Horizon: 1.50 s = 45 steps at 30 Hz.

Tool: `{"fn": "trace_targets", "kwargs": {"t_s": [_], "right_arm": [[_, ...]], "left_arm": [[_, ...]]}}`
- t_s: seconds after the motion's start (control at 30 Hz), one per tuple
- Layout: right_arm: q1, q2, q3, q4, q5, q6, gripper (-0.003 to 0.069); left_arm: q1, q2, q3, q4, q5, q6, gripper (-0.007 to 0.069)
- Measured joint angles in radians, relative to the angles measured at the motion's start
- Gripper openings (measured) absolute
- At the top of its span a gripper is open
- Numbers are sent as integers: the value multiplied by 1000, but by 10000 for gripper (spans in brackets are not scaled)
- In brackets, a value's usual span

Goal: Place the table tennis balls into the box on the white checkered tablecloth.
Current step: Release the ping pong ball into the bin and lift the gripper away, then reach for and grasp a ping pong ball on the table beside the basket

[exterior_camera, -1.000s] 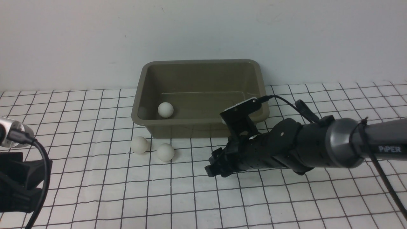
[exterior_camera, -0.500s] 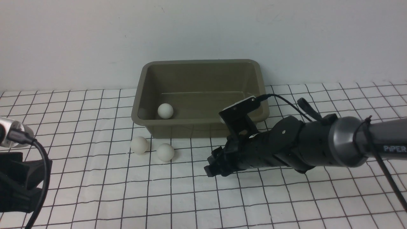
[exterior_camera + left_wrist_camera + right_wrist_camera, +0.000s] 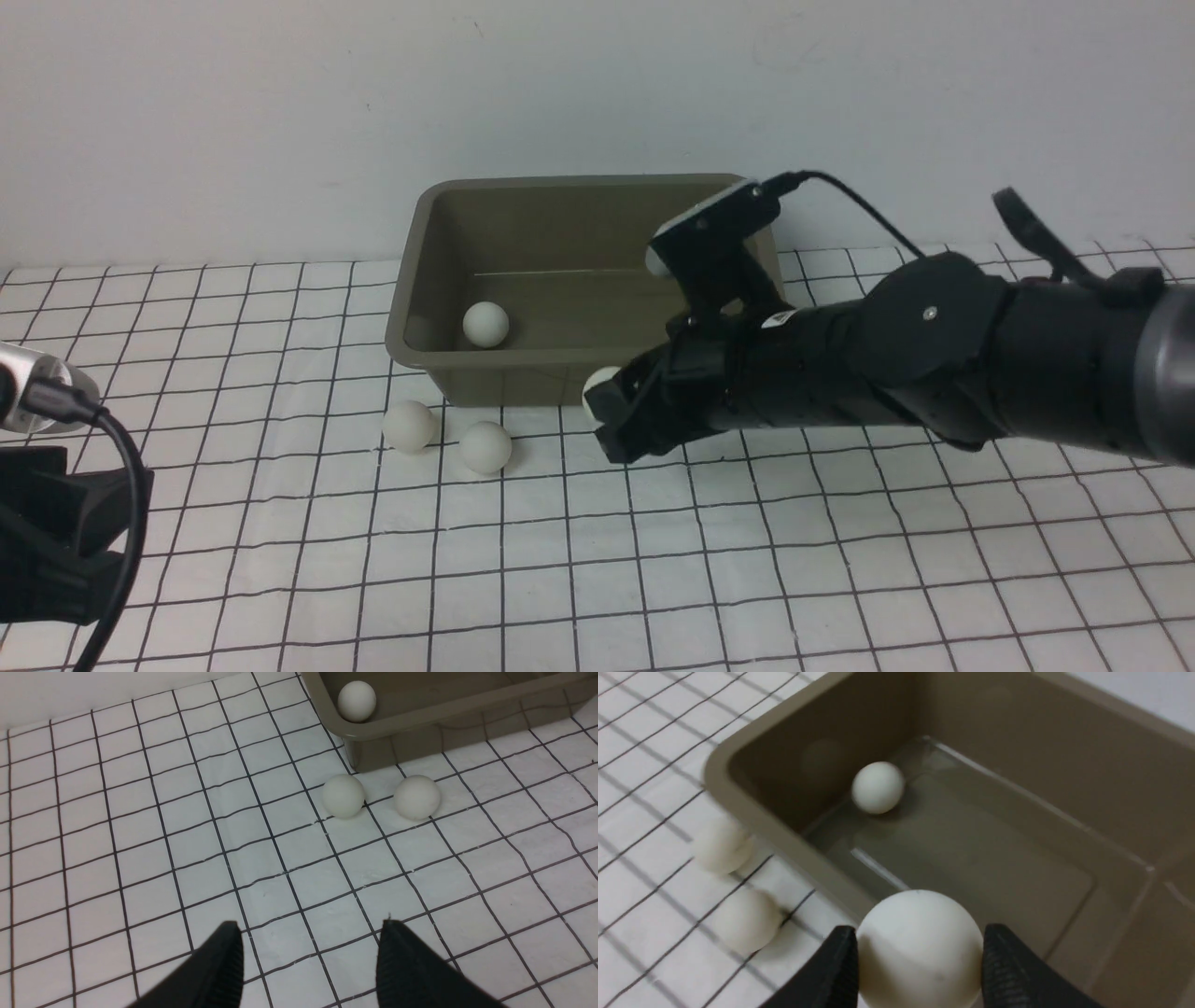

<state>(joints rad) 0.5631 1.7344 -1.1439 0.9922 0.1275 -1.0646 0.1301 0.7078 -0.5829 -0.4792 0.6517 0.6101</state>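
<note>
While right hand [image 3: 919, 934] pinches it, ball [image 3: 920, 952] hangs — near box [image 3: 1017, 742].

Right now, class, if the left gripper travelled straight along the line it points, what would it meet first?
Probably the white checkered tablecloth, since the open left gripper seems angled down at it. If it skimmed above, it would likely reach the leftmost loose ball before the box. Depth is unclear.

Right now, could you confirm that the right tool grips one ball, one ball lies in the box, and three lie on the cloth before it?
Not quite: only two balls lie on the cloth before the box, as the left wrist view shows; the rest is right.
</note>
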Motion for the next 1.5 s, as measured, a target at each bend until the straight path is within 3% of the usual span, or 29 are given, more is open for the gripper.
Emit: {"fn": "trace_targets", "kwargs": {"t_s": [0.27,0.47,0.7,0.9,1.23,1.5], "right_arm": [[-158,179,-223,4,127,-3,311],[-169,239,-293,-3,231,-4,321],[-169,196,-303,-79,226,-22,473],[-174,-5,-303,-179,227,11,469],[-299,-315,-303,-454,354,301,463],[-365,-422,-303,-787,539,576,462]], "left_arm": [[0,0,0,0,0,0,352],[0,0,0,0,0,0,352],[0,0,0,-40,0,9,352],[0,0,0,-54,0,15,352],[0,0,0,-56,0,15,352],[0,0,0,-69,0,15,352]]}}
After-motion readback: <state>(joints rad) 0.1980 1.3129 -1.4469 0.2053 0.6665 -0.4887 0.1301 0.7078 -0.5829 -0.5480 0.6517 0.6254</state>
